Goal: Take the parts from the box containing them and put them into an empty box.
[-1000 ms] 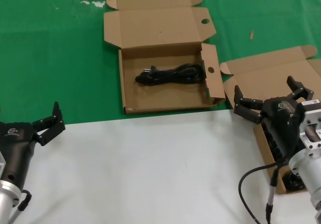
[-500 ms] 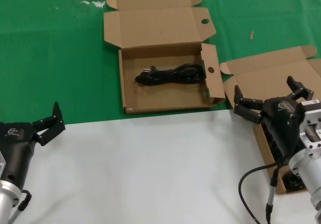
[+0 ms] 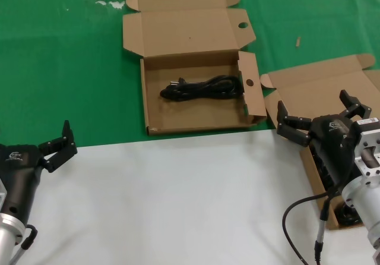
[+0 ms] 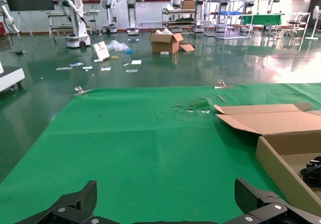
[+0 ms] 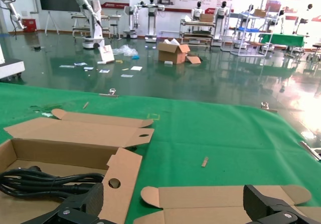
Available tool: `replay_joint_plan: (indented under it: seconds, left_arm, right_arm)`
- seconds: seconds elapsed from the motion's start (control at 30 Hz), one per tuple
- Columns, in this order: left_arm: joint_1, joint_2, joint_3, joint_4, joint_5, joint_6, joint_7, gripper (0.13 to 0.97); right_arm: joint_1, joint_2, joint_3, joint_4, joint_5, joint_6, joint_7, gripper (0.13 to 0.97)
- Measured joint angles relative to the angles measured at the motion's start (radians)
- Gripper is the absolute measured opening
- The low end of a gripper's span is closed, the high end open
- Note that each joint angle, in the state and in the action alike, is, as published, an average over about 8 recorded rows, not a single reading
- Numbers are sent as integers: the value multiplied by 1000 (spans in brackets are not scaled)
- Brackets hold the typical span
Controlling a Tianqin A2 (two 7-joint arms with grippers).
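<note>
The holed cardboard box (image 3: 196,127) stands open at the centre back, with one black coiled cable (image 3: 202,88) lying in it. The box without holes (image 3: 320,84) stands open at the right; my right arm hides most of its inside, and dark cable bundles (image 3: 349,215) partly show under the arm. My right gripper (image 3: 314,110) is open and empty above that box's open lid. My left gripper (image 3: 62,146) is open and empty at the near left, apart from both boxes. The right wrist view shows the cable (image 5: 40,181) and the holed side flap (image 5: 118,179).
A white sheet (image 3: 178,199) covers the near part of the table and green cloth (image 3: 59,69) the far part. A small scrap (image 3: 298,40) lies on the cloth at the back right. The left wrist view shows the holed box's wall (image 4: 281,163).
</note>
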State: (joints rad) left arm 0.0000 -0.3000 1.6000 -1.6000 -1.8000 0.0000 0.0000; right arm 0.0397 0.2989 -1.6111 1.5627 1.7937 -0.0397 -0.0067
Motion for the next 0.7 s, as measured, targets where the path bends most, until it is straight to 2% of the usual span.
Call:
replay_joint_plan:
  seconds: [0.7]
  left_arm:
    - [0, 0, 0, 0, 0, 0, 0, 966]
  right_arm:
    - [0, 0, 0, 0, 0, 0, 0, 966]
